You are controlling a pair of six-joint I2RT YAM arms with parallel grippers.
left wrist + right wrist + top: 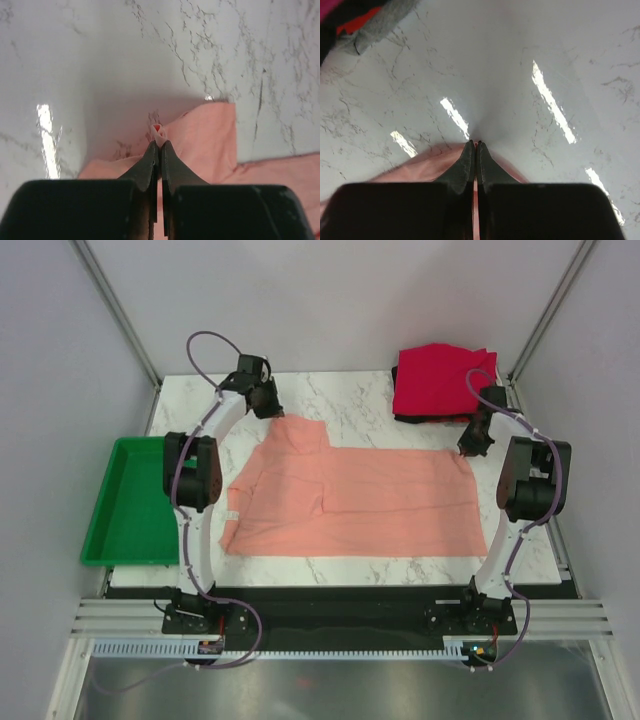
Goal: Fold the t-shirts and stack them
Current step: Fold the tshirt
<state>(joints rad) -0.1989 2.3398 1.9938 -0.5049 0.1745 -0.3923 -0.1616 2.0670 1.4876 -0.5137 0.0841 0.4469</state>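
Note:
The salmon-pink t-shirt [350, 495] lies spread flat across the middle of the marble table. My left gripper [267, 405] is shut on its far left corner, near the sleeve; in the left wrist view [159, 142] a pinch of pink cloth [200, 135] sticks out between the tips. My right gripper [470, 447] is shut on the shirt's far right corner; in the right wrist view [475, 145] pink cloth [420, 167] runs under the fingers. A stack of folded shirts, crimson red [440, 378] on top with black beneath, sits at the back right.
A green plastic tray [130, 502] lies on the table's left end, jutting over the edge. The stack's edge shows at the top left of the right wrist view [355, 25]. Bare marble [360, 400] lies between the two grippers at the back.

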